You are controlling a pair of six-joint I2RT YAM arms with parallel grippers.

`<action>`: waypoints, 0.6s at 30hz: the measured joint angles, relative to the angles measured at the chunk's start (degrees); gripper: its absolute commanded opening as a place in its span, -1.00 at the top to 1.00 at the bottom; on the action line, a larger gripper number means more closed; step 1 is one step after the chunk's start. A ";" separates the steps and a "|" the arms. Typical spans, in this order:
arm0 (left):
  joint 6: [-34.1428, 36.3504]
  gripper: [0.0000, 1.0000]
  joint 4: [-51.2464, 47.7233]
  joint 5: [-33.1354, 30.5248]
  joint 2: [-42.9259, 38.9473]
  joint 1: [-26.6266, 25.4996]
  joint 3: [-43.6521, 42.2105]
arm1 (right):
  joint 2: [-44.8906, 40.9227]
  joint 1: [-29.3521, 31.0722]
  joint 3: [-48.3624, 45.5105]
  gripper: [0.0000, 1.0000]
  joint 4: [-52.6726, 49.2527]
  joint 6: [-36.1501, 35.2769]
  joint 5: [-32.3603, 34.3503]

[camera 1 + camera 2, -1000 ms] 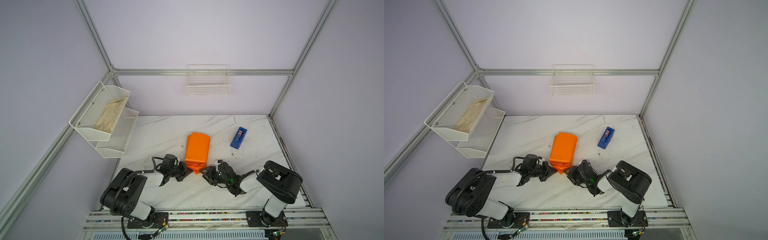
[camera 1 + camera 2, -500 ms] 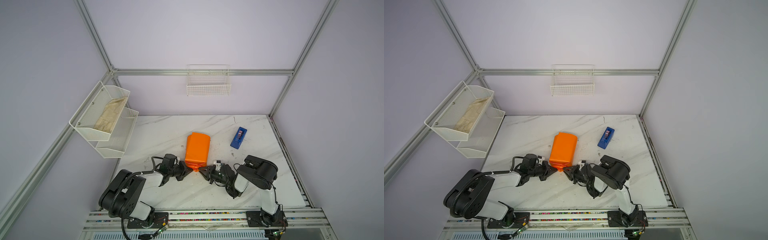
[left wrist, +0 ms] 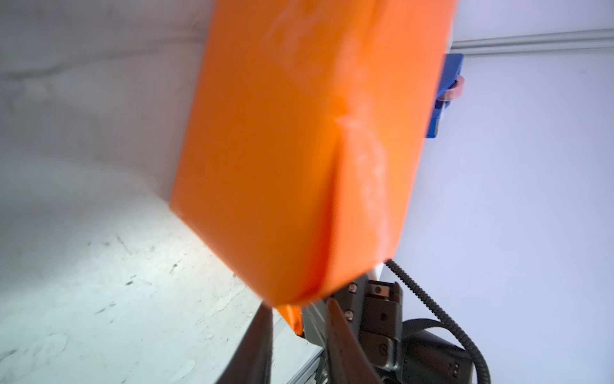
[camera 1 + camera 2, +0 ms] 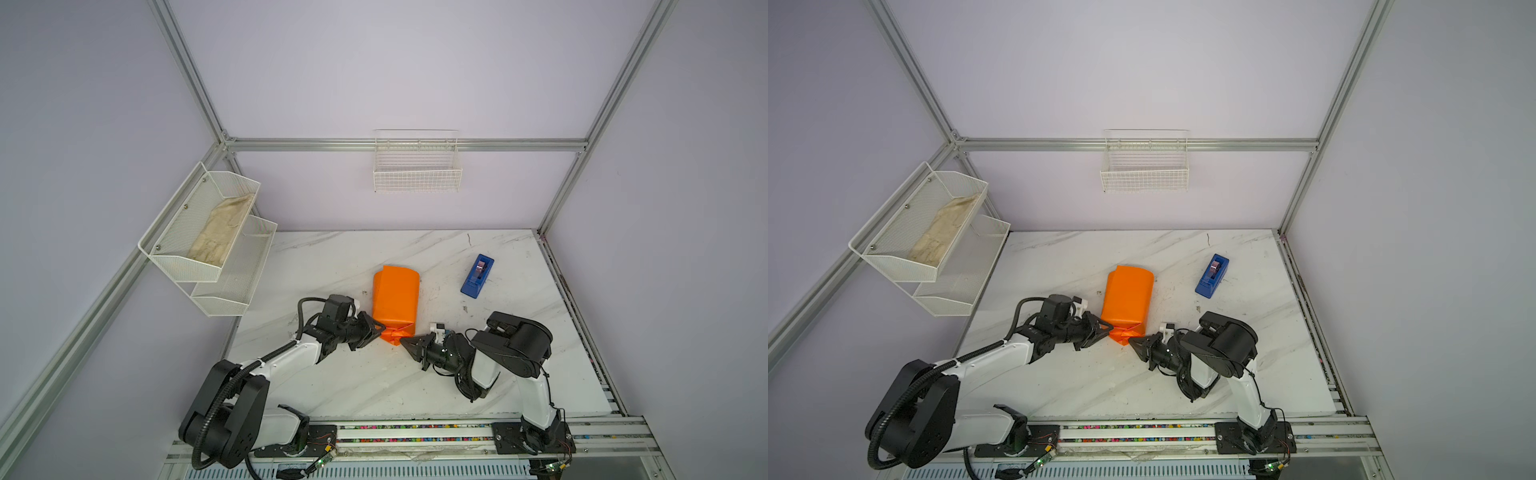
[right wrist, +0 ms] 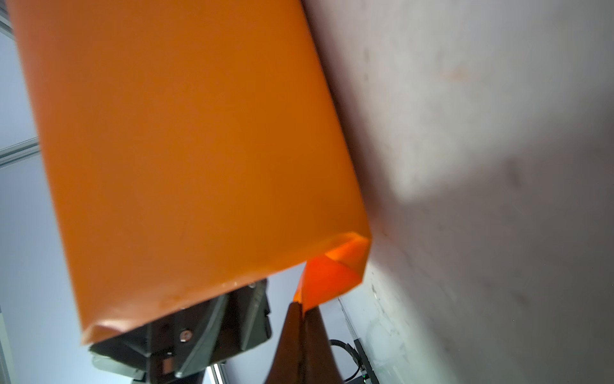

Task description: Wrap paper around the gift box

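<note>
Two claws sit low over the white marbled bench (image 4: 353,386), facing each other. The left claw (image 4: 380,329) stands partly open: its two dark fingers (image 3: 259,349) have a gap, and nothing is held in it. The right claw (image 4: 402,341) is fully closed, its tapered fingers (image 5: 292,342) pressed flat together. Their tips meet the point of a folded corner, but I cannot tell whether paper is nipped there.

Between the claws and stretching beyond them lies one parcel of the paper (image 4: 395,295), smooth, matte orange and rounded at the far end, with creased triangular folds at the near end. The gift box itself does not show.

Farther beyond the right claw, well apart, is one blue wedge-shaped tape dispenser (image 4: 477,276). On the back wall hangs one white wire basket (image 4: 417,174). Far beyond the left claw a two-tier white mesh shelf (image 4: 183,266) holds one crumpled beige cloth (image 4: 220,232).
</note>
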 measured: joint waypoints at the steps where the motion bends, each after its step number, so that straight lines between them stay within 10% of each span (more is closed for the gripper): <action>1: 3.93 0.42 -3.80 -0.98 -0.09 0.02 3.82 | -0.22 0.00 -0.46 1.00 0.13 0.00 -0.02; 9: 34.93 0.04 -20.33 -3.04 3.72 0.02 25.03 | -0.79 0.00 -2.19 1.00 0.96 0.00 -0.92; 18: 62.23 0.07 -26.34 -1.60 11.91 0.00 30.49 | -3.74 -0.55 -5.27 1.00 -0.85 0.02 -1.33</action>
